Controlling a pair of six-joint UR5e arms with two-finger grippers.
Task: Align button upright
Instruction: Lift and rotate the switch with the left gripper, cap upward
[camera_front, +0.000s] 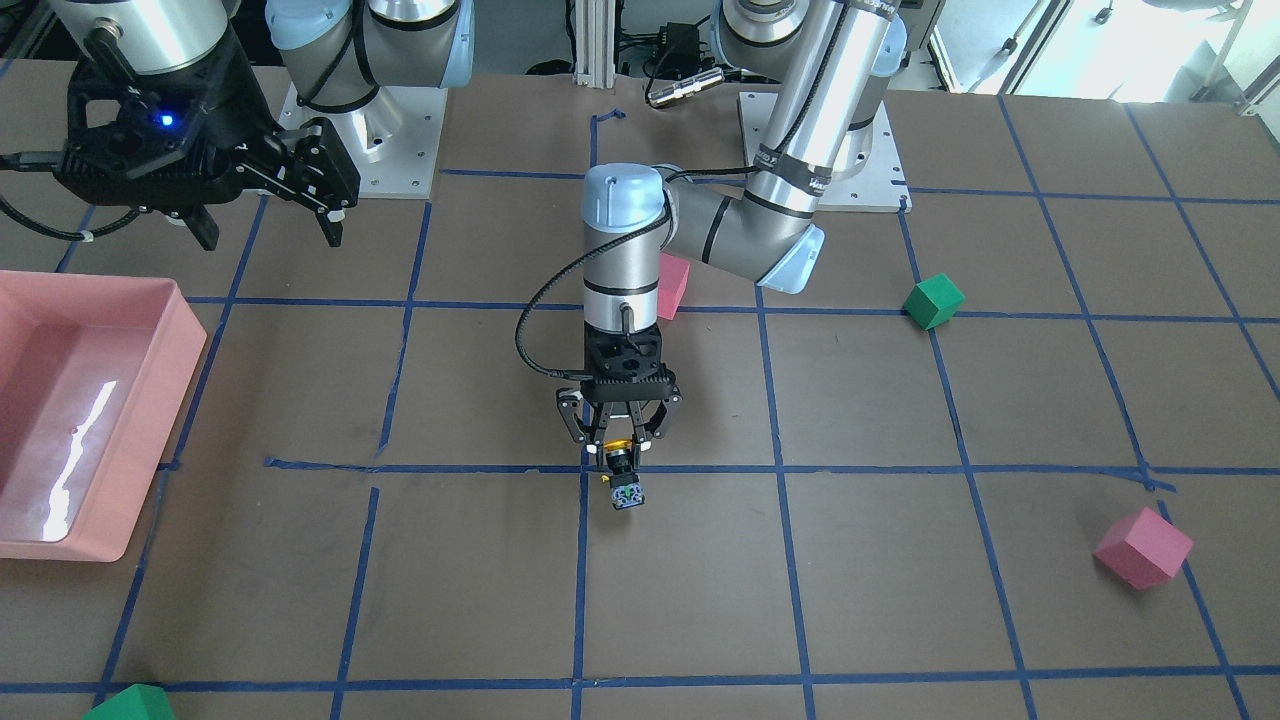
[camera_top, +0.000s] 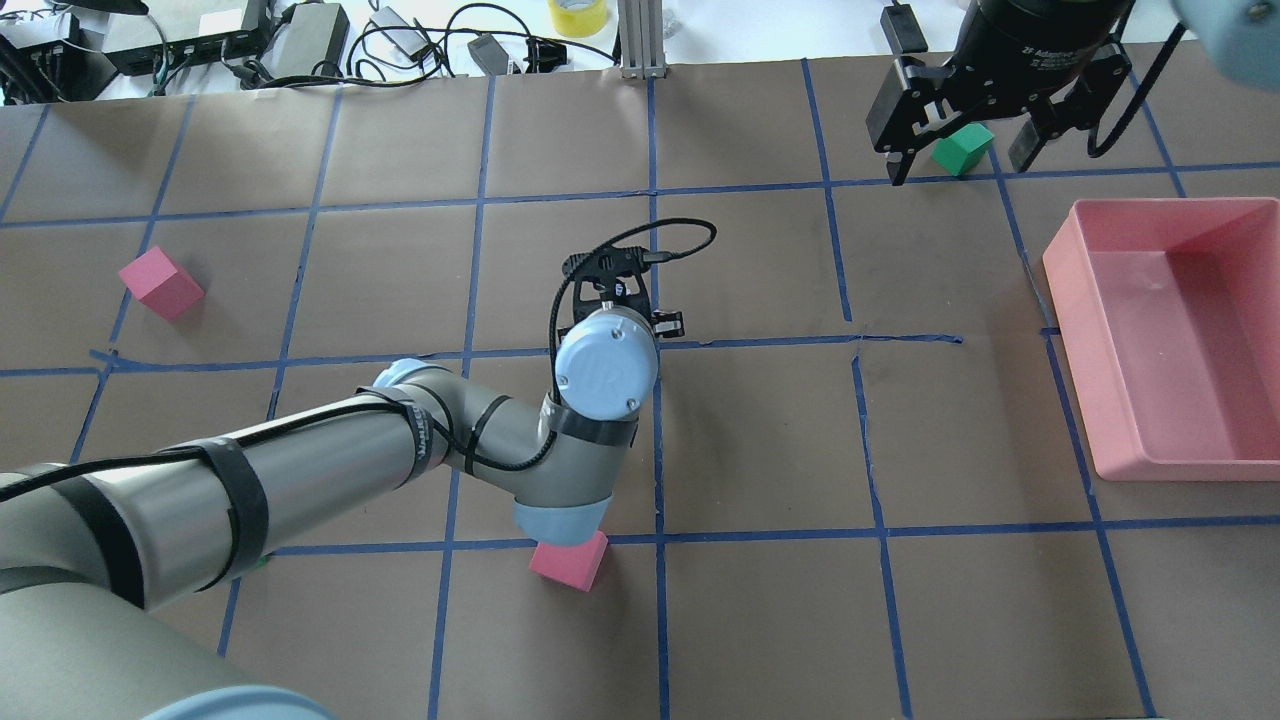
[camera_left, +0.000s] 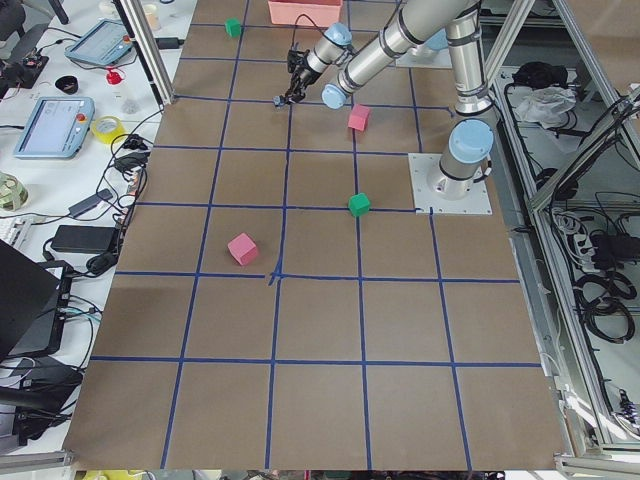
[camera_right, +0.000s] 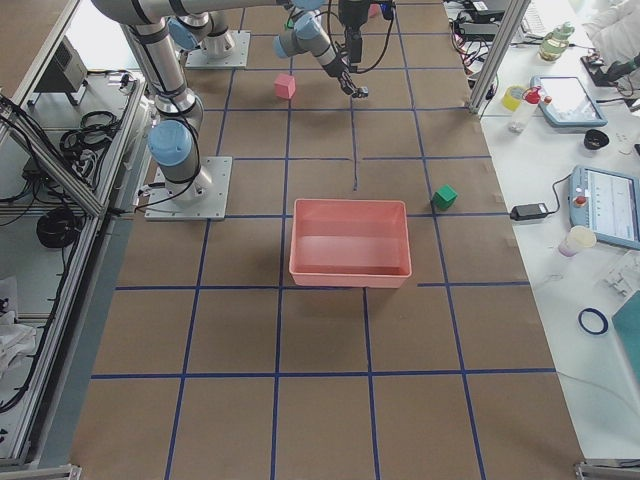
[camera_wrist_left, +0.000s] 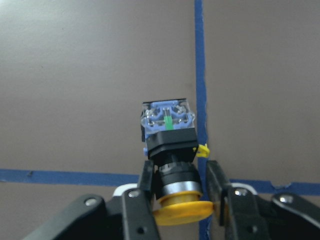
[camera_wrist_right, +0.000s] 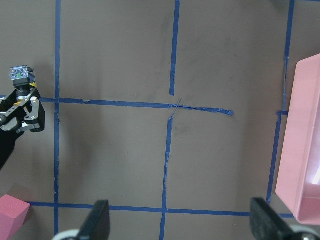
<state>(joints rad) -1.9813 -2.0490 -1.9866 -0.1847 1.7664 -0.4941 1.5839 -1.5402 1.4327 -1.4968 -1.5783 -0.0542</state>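
The button (camera_front: 622, 476) has a yellow cap, a black body and a clear terminal end. My left gripper (camera_front: 620, 452) points down at the table's middle and is shut on it, just below the cap. The cap is up by the palm and the terminal end points down at the table. In the left wrist view the fingers (camera_wrist_left: 148, 186) clamp the button (camera_wrist_left: 170, 145) beside a blue tape line. It is held clear of the table. My right gripper (camera_front: 270, 228) is open and empty, raised near the pink tray; it also shows in the overhead view (camera_top: 960, 165).
A pink tray (camera_front: 185, 330) stands on the table on my right side. Pink cubes (camera_front: 1143, 547) (camera_front: 673, 285) and green cubes (camera_front: 932, 300) (camera_front: 130, 705) lie scattered. Blue tape lines grid the brown table.
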